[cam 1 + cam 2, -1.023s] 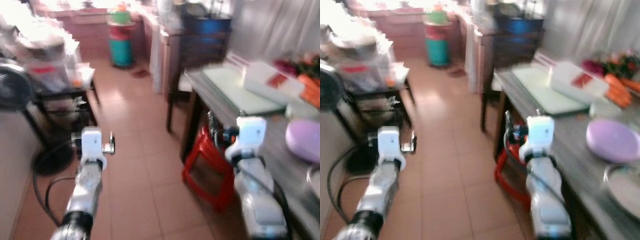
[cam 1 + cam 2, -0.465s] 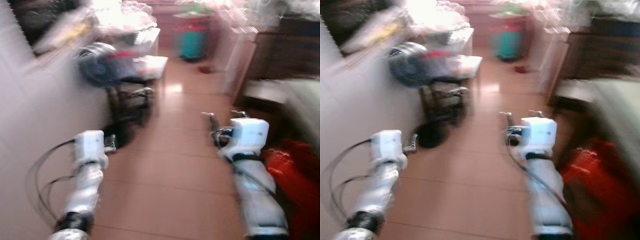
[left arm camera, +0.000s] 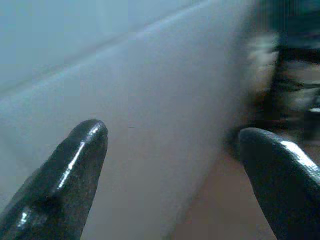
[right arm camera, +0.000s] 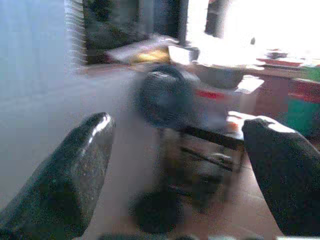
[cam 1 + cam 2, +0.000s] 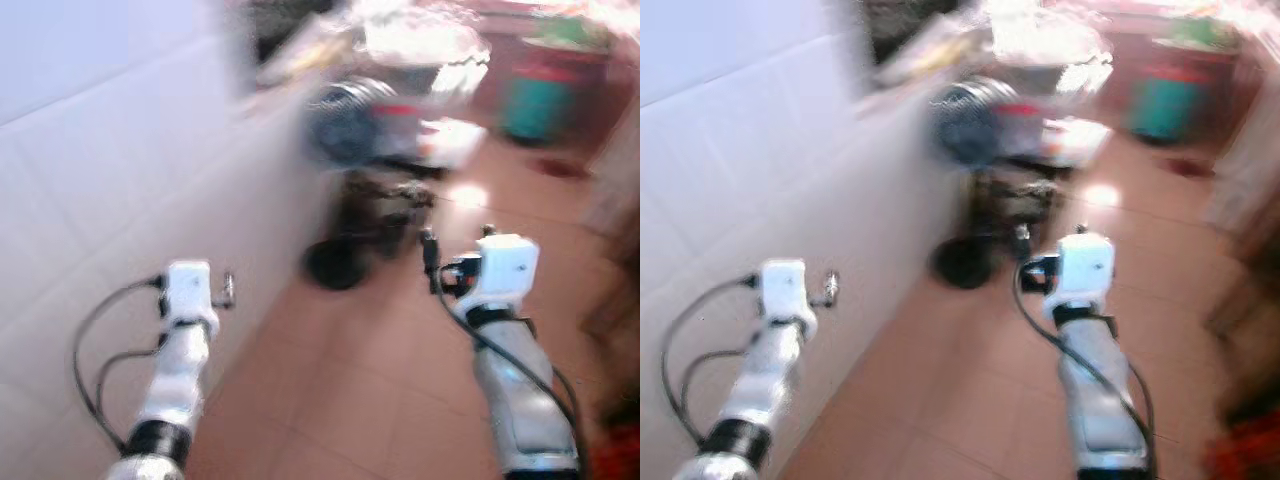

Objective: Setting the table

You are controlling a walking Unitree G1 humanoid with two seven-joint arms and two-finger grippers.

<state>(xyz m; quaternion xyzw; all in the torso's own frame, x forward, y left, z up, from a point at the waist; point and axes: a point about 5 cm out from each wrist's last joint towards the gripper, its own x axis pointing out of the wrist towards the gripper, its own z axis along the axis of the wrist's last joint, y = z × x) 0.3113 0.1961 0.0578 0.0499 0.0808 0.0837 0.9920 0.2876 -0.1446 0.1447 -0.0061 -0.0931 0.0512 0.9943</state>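
Both my left hand [image 5: 228, 290] and right hand [image 5: 456, 250] are spread wide, holding nothing. Ahead stand a white wall [image 5: 110, 190] and a fan [image 5: 345, 120]; no tableware lies near either hand, so neither is nearer.

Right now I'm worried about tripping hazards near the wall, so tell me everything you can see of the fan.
The fan is a dark standing fan with a round grille head, blurred by camera motion. Its head sits level with the cluttered dark shelf rack beside it, close to the white tiled wall. Lower down, a round dark base rests on the reddish tile floor, apparently its foot, though the stand between is hard to make out. I cannot tell whether it is running, and no cord is clear.
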